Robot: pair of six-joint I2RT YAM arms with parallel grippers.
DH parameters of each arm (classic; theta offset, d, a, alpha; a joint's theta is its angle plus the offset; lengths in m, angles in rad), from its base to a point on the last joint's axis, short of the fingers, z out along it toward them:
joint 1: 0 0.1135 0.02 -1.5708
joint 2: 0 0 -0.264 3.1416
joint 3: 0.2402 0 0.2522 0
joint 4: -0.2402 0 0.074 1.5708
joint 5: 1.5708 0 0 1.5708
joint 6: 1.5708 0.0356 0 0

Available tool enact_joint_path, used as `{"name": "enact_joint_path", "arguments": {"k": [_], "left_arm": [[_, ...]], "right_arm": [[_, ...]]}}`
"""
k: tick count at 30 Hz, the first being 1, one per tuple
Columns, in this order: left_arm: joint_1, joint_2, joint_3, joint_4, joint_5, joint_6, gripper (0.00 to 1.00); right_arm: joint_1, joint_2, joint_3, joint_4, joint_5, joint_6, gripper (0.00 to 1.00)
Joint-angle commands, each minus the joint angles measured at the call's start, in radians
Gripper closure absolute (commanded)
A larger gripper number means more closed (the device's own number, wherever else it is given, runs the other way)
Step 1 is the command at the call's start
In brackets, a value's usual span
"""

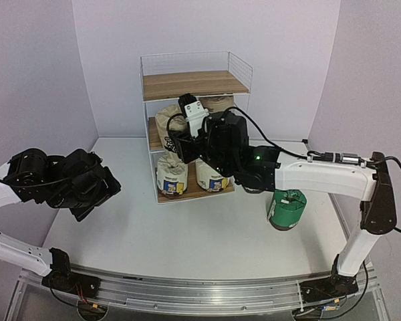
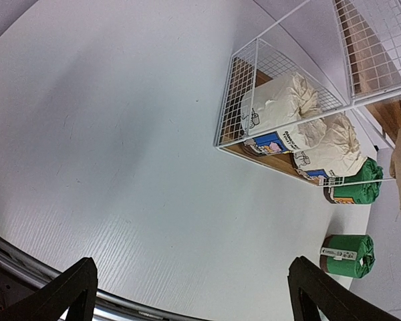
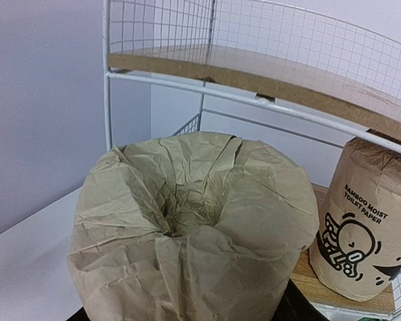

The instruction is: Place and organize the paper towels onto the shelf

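Six rolls are counted. Two white rolls [image 1: 172,175] [image 1: 210,177], labelled blue and yellow, are stood side by side on the bottom board of the shelf [image 1: 194,83]. Two green rolls [image 2: 347,254] [image 2: 355,186] are seen on the desk [image 1: 187,241], one close by the shelf. A crumpled beige roll [image 3: 194,221], gathered at its top, is gripped by the partly closed right tool [image 1: 182,142] at the middle board, left of the printed beige roll [image 3: 367,227] stood there. The shelf front is crossed by the right arm. The left tool [image 2: 197,294] is held wide open and empty over the desk.
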State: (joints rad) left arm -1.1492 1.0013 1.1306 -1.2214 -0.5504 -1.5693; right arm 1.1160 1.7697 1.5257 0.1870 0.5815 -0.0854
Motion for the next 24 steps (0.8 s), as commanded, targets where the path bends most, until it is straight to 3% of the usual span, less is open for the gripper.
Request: {"name": "enact_joint_path", "arguments": {"k": [1,24], "left_arm": [[0.0,-0.015,-0.016,0.044,0.002,0.028,0.0],[0.001,-0.022,-0.026,0.08,0.014,0.035,0.0]], "right_arm": [[0.001,0.006,0.079,0.134,0.029,0.02,1.0],[-0.015,0.164,0.164,0.319,0.126,-0.058,1.0]]}}
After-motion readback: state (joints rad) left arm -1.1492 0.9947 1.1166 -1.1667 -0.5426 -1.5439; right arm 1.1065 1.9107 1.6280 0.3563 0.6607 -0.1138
